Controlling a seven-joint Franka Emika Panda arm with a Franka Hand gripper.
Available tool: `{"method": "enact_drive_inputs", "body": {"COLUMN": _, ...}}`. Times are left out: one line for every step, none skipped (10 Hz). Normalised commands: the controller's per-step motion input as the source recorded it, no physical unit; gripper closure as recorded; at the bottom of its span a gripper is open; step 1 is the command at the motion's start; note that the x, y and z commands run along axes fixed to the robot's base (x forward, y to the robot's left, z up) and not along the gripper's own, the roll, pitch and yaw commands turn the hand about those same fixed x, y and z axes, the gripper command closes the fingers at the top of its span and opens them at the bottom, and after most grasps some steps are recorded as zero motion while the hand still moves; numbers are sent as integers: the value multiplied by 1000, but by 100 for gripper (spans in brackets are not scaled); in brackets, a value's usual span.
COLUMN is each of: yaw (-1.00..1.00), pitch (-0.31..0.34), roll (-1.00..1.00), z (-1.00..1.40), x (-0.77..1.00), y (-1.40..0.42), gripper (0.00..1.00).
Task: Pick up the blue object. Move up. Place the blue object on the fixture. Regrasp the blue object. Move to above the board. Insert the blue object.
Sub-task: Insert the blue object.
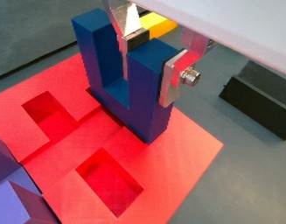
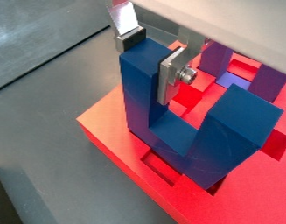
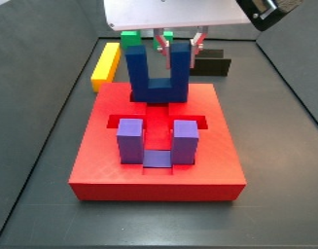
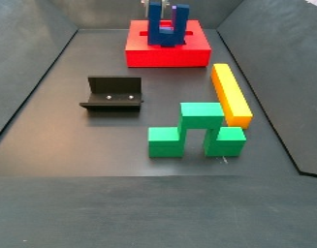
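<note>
Insert step: blue object (image 3: pixel 159 70) clamped by claw (image 3: pixel 162 44), prongs up, just above its slot in board (image 3: pixel 156 170). Next: lower into slot.

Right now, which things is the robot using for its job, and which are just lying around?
Job: blue object, prongs up, held in the gripper over the red board; fixture.
Lying about: purple block in the board, green block, yellow bar.
</note>
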Motion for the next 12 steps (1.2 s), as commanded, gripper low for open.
{"method": "enact_drive_inputs", "body": {"yaw": 0, "pitch": -90, "roll": -143, "z": 134, "x": -280, "y": 0, "gripper": 100}}
{"method": "enact_drive_inputs", "body": {"yaw": 0, "pitch": -97, "roll": -136, "z": 54, "x": -251, "y": 0, "gripper": 100}}
{"method": "enact_drive_inputs", "body": {"yaw": 0, "pitch": -99, "roll": -137, "z": 0, "x": -171, "y": 0, "gripper": 100}}
{"method": "enact_drive_inputs", "body": {"yaw": 0, "pitch": -84, "roll": -59, "z": -109, "x": 0, "y": 0, "gripper": 100}}
{"method": "enact_drive_inputs", "body": {"yaw": 0, "pitch": -44, "roll": -14, "z": -246, "x": 63, "y": 0, "gripper": 100}}
{"method": "enact_drive_inputs", "body": {"yaw": 0, "pitch": -13, "roll": 0, "z": -280, "x": 89, "y": -11, "gripper": 100}}
{"method": "enact_drive_inputs", "body": {"yaw": 0, "pitch": 0, "roll": 20, "z": -309, "x": 60, "y": -29, "gripper": 100}}
{"method": "enact_drive_inputs", "body": {"yaw": 0, "pitch": 0, "roll": 27, "z": -283, "x": 74, "y": -20, "gripper": 100}}
{"method": "enact_drive_inputs", "body": {"yaw": 0, "pitch": 0, "roll": 11, "z": -271, "x": 97, "y": -23, "gripper": 100}}
{"method": "enact_drive_inputs", "body": {"yaw": 0, "pitch": 0, "roll": 0, "z": -340, "x": 137, "y": -29, "gripper": 100}}
{"method": "enact_drive_inputs", "body": {"yaw": 9, "pitch": 0, "roll": 0, "z": -520, "x": 249, "y": 0, "gripper": 100}}
{"method": "enact_drive_inputs", "body": {"yaw": 23, "pitch": 0, "roll": 11, "z": -671, "x": 331, "y": 0, "gripper": 100}}
